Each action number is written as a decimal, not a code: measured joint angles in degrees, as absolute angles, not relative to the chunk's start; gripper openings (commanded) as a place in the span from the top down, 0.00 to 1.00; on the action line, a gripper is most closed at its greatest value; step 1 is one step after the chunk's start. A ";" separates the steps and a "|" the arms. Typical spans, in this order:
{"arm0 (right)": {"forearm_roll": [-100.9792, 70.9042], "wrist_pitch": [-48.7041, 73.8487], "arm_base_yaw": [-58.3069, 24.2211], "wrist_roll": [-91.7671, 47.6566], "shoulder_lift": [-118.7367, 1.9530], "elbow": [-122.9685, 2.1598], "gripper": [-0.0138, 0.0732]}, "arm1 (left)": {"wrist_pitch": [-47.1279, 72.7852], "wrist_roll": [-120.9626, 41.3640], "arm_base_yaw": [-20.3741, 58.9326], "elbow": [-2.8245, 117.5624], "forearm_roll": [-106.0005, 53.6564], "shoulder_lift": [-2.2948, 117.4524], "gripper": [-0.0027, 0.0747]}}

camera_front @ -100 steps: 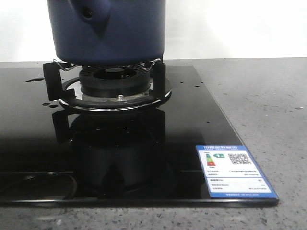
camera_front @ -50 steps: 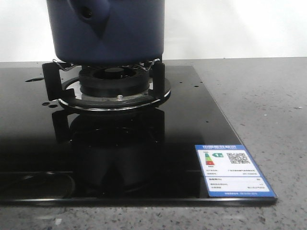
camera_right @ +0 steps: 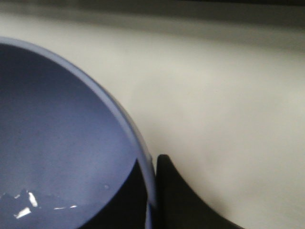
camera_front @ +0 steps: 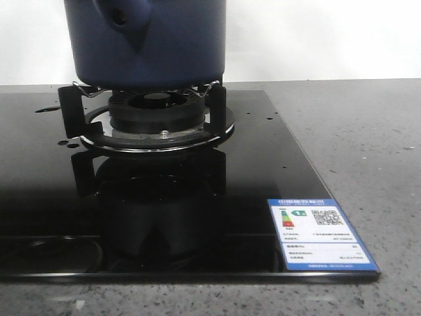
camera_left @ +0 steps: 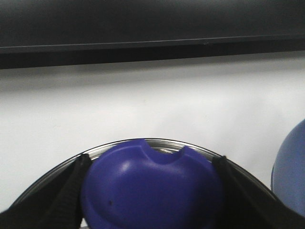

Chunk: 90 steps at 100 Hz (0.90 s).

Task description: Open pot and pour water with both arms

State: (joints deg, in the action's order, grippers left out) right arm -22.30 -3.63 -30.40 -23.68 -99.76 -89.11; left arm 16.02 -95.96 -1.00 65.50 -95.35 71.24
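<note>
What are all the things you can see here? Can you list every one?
large dark navy-blue round pot: one, navy, on the burner.
black gas burner with pot supports: one, black, on the stove top.
black glass stove top: one, black, on the counter.
blue-and-white energy label: one, at the stove top's front right corner.
grey speckled counter: one, grey, around the stove top.
metal-rimmed lid with a blue knob: one, in the left gripper.
periwinkle-blue bowl: one, its rim in the right gripper.
left gripper: black, shut on the knob.
right gripper: black, apparently pinching the bowl rim.
</note>
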 measured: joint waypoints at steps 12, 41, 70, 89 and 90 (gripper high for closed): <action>-22.20 -11.10 -31.46 -23.68 -98.73 -84.96 0.89 | 16.02 -95.96 -1.00 65.50 -95.45 71.24 0.54; -21.90 -27.38 -33.03 -23.68 -97.34 -77.35 0.89 | 15.99 -95.96 -1.00 65.50 -95.45 71.24 0.54; -19.64 -35.95 -34.40 -23.68 -97.24 -75.45 0.89 | 15.90 -95.96 -1.00 65.50 -95.45 71.24 0.54; -16.50 -42.51 -34.40 -23.68 -97.11 -75.45 0.89 | 15.90 -95.96 -1.00 65.50 -95.45 71.24 0.54; -16.35 -42.92 -34.40 -23.68 -97.11 -75.45 0.89 | 15.90 -95.96 -1.00 65.50 -95.45 71.24 0.54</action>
State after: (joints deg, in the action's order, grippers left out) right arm -16.35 -42.92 -34.40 -23.68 -97.11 -75.45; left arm 15.90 -95.96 -1.00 65.50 -95.45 71.24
